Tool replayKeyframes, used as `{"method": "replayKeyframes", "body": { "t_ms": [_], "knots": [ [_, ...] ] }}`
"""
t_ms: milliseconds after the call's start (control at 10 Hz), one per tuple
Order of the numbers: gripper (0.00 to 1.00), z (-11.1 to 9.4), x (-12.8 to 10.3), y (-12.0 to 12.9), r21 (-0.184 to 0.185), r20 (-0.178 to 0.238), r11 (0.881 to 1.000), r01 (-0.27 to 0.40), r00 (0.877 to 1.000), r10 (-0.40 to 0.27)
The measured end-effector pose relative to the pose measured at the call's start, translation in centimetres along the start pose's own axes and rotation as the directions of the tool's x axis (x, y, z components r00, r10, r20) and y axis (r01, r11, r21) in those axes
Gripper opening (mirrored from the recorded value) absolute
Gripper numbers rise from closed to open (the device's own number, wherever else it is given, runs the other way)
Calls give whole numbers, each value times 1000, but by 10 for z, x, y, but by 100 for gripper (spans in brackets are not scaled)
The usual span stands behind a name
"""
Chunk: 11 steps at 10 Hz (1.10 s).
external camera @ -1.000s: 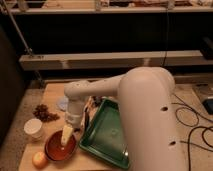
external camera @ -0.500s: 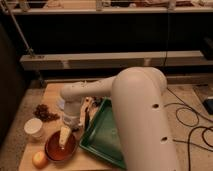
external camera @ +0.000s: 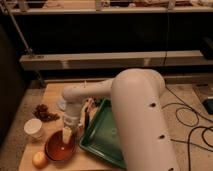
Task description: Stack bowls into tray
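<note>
A reddish-brown bowl [external camera: 60,148] sits on the wooden table [external camera: 50,95] near its front left, just left of the green tray [external camera: 107,135]. My gripper [external camera: 67,135] points down into the bowl, near its back right rim. A small white bowl [external camera: 34,128] stands to the left of the brown bowl. The tray lies tilted at the table's front right and my white arm [external camera: 135,110] covers part of it.
An orange fruit [external camera: 40,159] lies at the front left corner beside the brown bowl. A dark brown clump [external camera: 44,113] lies at the left. A pale object [external camera: 61,104] and a packet [external camera: 90,107] lie behind the gripper. Cables [external camera: 192,125] run on the floor right.
My arm has shifted slightly and the gripper has lowered further into the brown bowl. The bowls and tray have not moved.
</note>
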Motion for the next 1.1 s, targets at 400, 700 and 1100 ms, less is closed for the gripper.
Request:
{"method": "replayKeyframes", "body": {
  "t_ms": [400, 700, 1100],
  "knots": [
    [1, 0, 0, 0, -18, -10, 1000, -17, 1000, 16],
    [0, -23, -7, 11, -51, 30, 998, 19, 999, -18],
    [0, -97, -30, 47, -75, 86, 993, 96, 992, -89]
  ]
}}
